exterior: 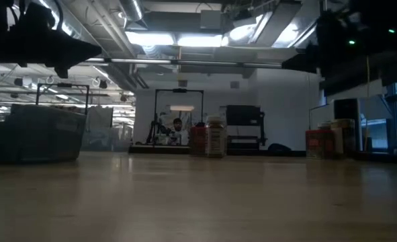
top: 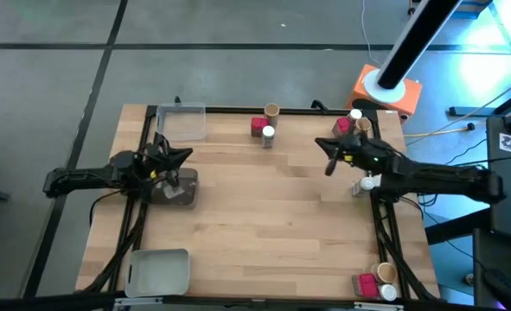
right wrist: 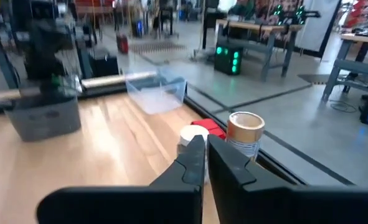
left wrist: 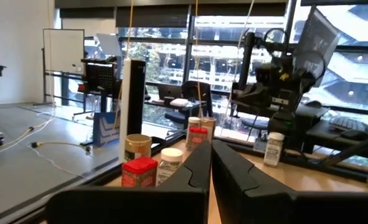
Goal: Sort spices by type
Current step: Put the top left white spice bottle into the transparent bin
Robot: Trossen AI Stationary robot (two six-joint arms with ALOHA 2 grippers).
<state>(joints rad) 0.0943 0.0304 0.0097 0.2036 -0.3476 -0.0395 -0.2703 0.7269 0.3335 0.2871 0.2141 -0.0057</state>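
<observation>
Both the left hand (top: 184, 156) and the right hand (top: 329, 166) are hanging clenched and empty. The spices (top: 265, 127) are standing in small groups along the tabletop (top: 264, 216) edges; they are looking light, stiff, a little slippery, best gripped around the sides.

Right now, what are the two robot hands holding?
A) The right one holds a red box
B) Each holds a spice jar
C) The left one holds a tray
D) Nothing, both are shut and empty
D: the left gripper and right gripper both have fingers pressed together with nothing between them.
</observation>
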